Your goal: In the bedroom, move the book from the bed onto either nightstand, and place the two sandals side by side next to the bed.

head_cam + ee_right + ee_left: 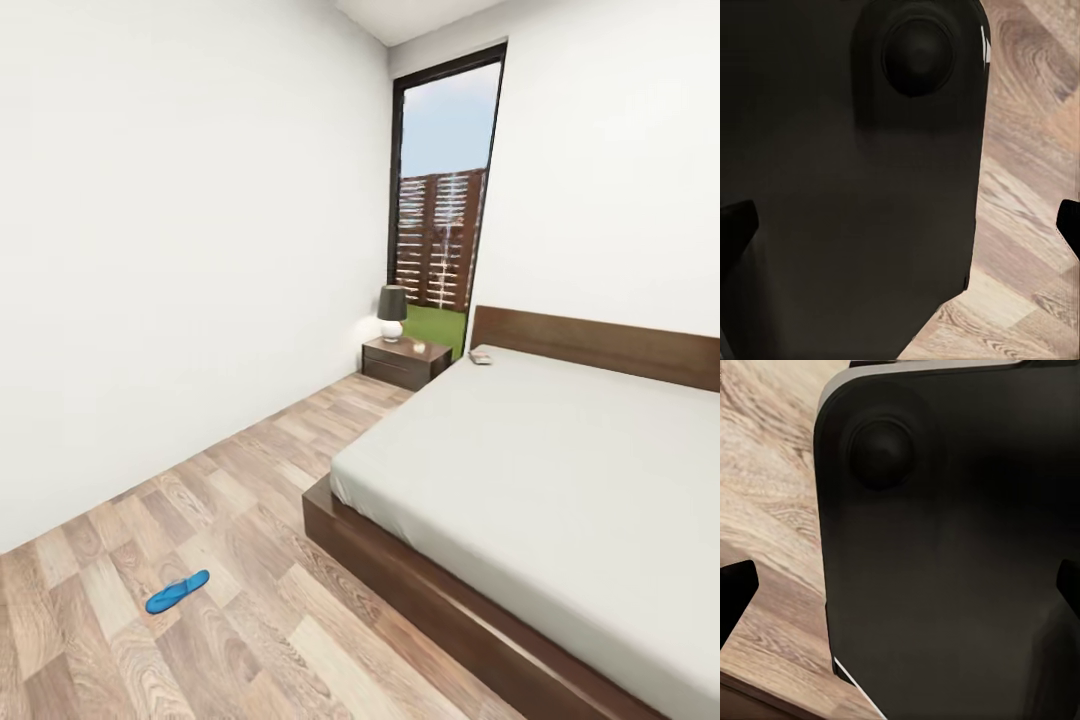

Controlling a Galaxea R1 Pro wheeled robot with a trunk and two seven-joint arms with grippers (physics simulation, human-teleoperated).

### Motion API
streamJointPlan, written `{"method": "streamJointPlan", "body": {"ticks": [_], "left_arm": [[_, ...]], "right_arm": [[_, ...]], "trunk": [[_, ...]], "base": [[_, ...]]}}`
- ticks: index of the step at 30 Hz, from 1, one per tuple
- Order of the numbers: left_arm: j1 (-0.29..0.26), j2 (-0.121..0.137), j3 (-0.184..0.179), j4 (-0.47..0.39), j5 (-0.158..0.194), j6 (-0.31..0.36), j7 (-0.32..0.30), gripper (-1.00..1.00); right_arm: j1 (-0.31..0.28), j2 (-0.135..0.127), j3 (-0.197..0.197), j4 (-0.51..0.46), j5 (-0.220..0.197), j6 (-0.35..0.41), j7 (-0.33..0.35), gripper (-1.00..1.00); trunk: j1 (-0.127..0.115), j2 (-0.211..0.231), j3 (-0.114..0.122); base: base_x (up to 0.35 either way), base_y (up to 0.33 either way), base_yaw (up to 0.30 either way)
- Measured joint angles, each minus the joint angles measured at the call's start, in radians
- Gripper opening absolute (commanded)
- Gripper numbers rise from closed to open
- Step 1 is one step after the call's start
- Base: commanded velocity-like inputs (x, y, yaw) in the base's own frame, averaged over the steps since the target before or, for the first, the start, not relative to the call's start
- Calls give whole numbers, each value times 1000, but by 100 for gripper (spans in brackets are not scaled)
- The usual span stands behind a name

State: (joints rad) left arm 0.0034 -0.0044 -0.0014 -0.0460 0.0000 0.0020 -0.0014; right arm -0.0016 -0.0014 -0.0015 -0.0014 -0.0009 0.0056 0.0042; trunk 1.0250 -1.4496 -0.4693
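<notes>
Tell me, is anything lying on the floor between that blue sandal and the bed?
No. In the head view, only bare wood floor lies between the blue sandal and the bed; nothing rests on that stretch.

The left gripper (900, 589) shows in its wrist view with one dark fingertip at each side edge of the frame, the fingers (736, 589) spread wide apart and holding nothing. It points at a dark, rounded panel of the robot's body (945, 555). The right gripper (900, 225) is likewise spread wide, its fingers (736, 225) empty, facing the same dark body.
</notes>
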Motion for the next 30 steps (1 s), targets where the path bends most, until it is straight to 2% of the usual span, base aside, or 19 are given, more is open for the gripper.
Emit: {"method": "streamJointPlan", "body": {"ticks": [30], "left_arm": [[0, 0, 0, -1, 0, -1, 0, 100]], "right_arm": [[0, -2, 0, 0, 1, 0, 0, 100]], "trunk": [[0, 0, 0]], "base": [[0, 0, 293]]}}
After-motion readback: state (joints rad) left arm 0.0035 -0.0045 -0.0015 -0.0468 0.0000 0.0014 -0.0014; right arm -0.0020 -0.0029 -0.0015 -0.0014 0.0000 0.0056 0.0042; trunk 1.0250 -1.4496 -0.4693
